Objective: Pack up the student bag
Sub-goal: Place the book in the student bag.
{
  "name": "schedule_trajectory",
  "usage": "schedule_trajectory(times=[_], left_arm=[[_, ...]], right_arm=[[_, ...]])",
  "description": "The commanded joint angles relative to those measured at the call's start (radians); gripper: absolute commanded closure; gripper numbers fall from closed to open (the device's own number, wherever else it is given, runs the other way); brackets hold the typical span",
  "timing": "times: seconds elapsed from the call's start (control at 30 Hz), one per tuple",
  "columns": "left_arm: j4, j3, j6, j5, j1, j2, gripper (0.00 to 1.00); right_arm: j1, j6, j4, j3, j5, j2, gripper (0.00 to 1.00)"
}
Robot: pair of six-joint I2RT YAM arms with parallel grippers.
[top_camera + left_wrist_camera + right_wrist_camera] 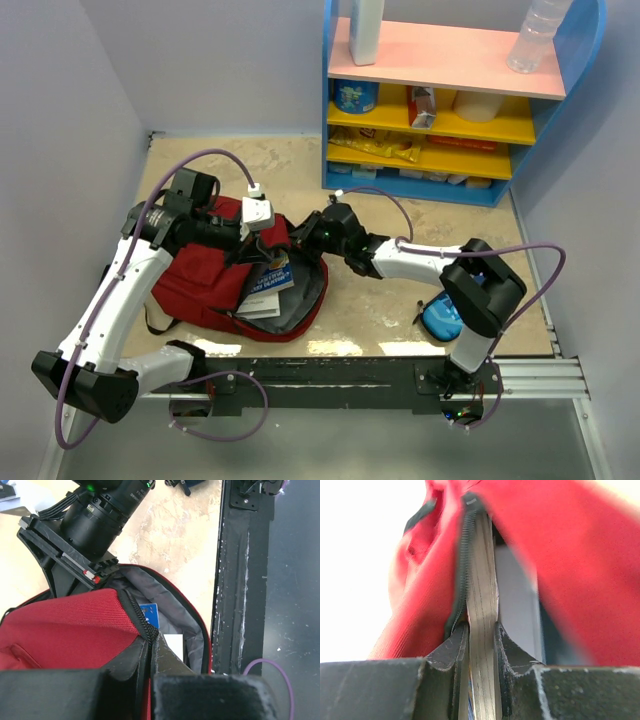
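The student bag [200,275] lies at the left of the table, dark red, its grey-lined mouth [187,625] open toward the right. My left gripper [150,640] is shut on the bag's black zipper edge [137,612], holding the upper flap. My right gripper [481,627] is shut on a book [482,580], whose page edge shows between the fingers. Red fabric surrounds the book on both sides. From above, the right gripper [298,240] sits at the bag's mouth, just right of the left gripper [247,247]. Blue and white books [266,287] show inside the opening.
A small blue zip pouch [440,318] lies near the right arm's base. A blue and yellow shelf unit [430,110] with groceries and bottles stands at the back right. The black mounting rail [350,372] runs along the near edge. Walls close in left and right.
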Motion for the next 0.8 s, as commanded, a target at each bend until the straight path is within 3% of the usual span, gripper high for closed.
schedule_trajectory(times=[0.0,0.33,0.37,0.47,0.57,0.67,0.77], left_arm=[[0.038,0.052,0.009,0.088,-0.015,-0.024,1.00],[0.040,0.049,0.020,0.073,-0.015,-0.015,1.00],[0.040,0.049,0.021,0.070,-0.015,-0.015,1.00],[0.041,0.049,0.023,0.061,-0.015,-0.014,1.00],[0.041,0.050,0.023,0.056,-0.015,-0.011,1.00],[0.041,0.047,0.024,0.047,-0.015,-0.012,1.00],[0.040,0.042,0.026,0.042,-0.015,-0.014,1.00]], right_arm=[[-0.002,0.002,0.093,0.050,0.195,-0.017,1.00],[0.128,-0.090,-0.020,0.131,0.134,0.026,0.98],[0.136,-0.119,-0.046,0.142,0.110,0.024,0.82],[0.145,-0.188,-0.176,0.188,0.095,0.008,0.59],[0.138,-0.236,-0.288,0.198,0.124,-0.028,0.43],[0.107,-0.250,-0.298,0.143,0.116,-0.066,0.43],[0.092,-0.288,-0.307,0.099,0.130,-0.137,0.53]])
